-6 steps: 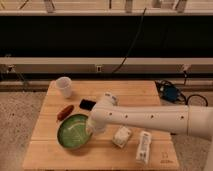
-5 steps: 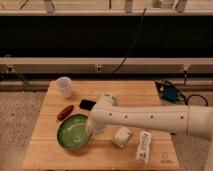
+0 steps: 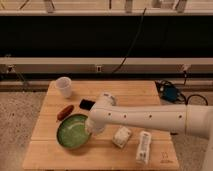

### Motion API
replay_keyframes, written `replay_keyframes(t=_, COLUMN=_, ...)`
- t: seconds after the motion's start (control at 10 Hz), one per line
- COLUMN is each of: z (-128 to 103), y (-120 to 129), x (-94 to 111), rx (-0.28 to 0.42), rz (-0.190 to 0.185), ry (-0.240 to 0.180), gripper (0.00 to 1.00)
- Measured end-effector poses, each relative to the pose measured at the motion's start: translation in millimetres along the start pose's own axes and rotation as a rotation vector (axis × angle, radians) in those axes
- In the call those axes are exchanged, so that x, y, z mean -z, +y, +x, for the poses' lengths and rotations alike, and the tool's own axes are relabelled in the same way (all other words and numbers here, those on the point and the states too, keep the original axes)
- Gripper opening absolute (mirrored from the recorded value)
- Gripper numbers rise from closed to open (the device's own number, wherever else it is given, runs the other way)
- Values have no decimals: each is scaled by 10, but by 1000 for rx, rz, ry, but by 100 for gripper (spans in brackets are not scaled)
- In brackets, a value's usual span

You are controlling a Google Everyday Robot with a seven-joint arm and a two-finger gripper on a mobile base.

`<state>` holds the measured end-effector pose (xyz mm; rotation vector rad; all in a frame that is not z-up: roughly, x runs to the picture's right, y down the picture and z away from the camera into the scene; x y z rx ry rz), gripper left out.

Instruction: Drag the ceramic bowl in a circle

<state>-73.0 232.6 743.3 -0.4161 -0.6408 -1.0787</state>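
Note:
A green ceramic bowl (image 3: 73,132) sits on the wooden table (image 3: 125,92) at the front left. My white arm reaches in from the right across the table. My gripper (image 3: 95,126) is at the bowl's right rim, at the end of the arm, and the arm's end covers that part of the rim.
A white cup (image 3: 64,86) stands at the back left. A reddish-brown sausage-like item (image 3: 65,112) lies just behind the bowl. A black object (image 3: 87,104) lies beside the arm. A white packet (image 3: 121,136) and a white carton (image 3: 143,147) lie at the front right.

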Motion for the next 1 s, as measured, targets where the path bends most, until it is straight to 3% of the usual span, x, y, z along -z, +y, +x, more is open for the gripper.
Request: replay_keyframes(t=1.0, z=-88, y=-51, x=-14, rx=4, rz=-8, ry=3, gripper=2)
